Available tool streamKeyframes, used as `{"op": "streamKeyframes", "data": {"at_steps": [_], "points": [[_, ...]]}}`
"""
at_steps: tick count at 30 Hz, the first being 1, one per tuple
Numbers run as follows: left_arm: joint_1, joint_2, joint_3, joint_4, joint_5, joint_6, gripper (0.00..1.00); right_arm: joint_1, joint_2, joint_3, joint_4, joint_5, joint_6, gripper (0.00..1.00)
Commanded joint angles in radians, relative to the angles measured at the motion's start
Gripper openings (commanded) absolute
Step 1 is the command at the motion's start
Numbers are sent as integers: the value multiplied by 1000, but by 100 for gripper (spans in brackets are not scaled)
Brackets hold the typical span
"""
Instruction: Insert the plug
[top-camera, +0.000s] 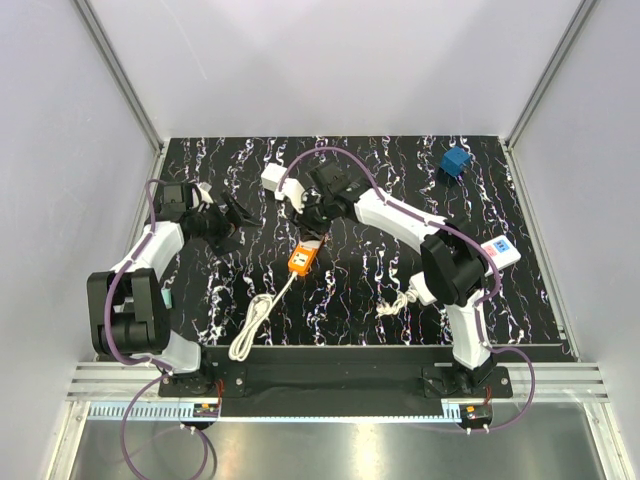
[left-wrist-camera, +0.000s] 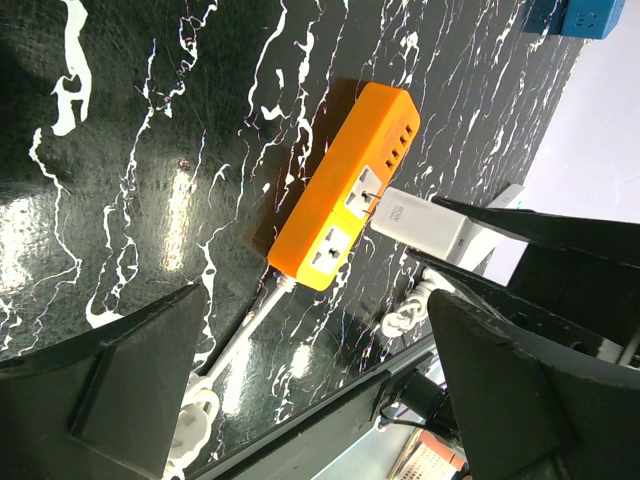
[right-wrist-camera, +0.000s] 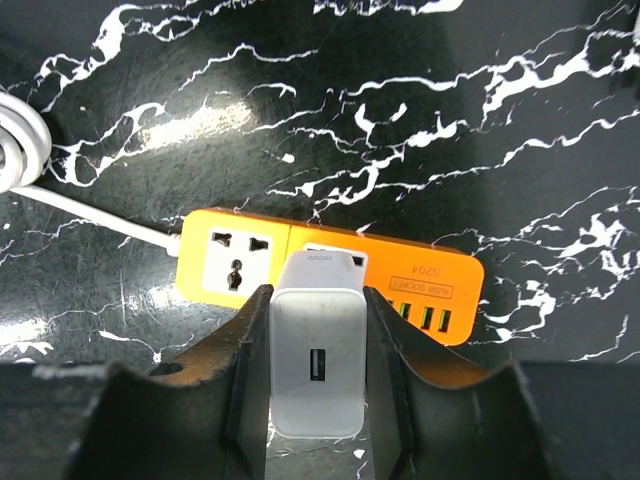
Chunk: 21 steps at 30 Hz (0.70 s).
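At the far right corner of the tabletop (top-camera: 400, 290) sits the small solid-blue cube-shaped plastic block (top-camera: 456, 161). It rests on the glossy black slab veined with white and lies well apart from both arms, with nothing touching it.

Near the middle of the slab lies a boxy orange plastic power strip (top-camera: 303, 258). It has white socket panels set into its top and a row of small green ports at one end. A thin white cable (top-camera: 255, 325) runs from it into a loose coil toward the near edge.

The right gripper (right-wrist-camera: 317, 300) is clamped on a smooth white rounded-edge block adapter (right-wrist-camera: 317, 370), its black fingers pressed flat against the two sides. A single narrow slot shows on the adapter's exposed face. Its other end meets the strip's second socket panel, while the panel beside it is uncovered. Whether the pins are fully seated cannot be told.

The left gripper (top-camera: 238, 212) hangs over the left half of the slab with its matte black wedge-shaped fingers spread wide, holding nothing.

A white rectangular power strip (top-camera: 500, 250) with a blue label lies by the right edge.
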Motion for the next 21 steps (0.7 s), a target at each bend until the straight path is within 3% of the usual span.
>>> {"op": "streamKeyframes", "data": {"at_steps": [1,21], "points": [[7,-38,-1,32,21,1,99,-4,6,65,38,-28,-13,0],[13,-41,1,32,17,3,99,-15,27,-17,100,-30,39,0]]}}
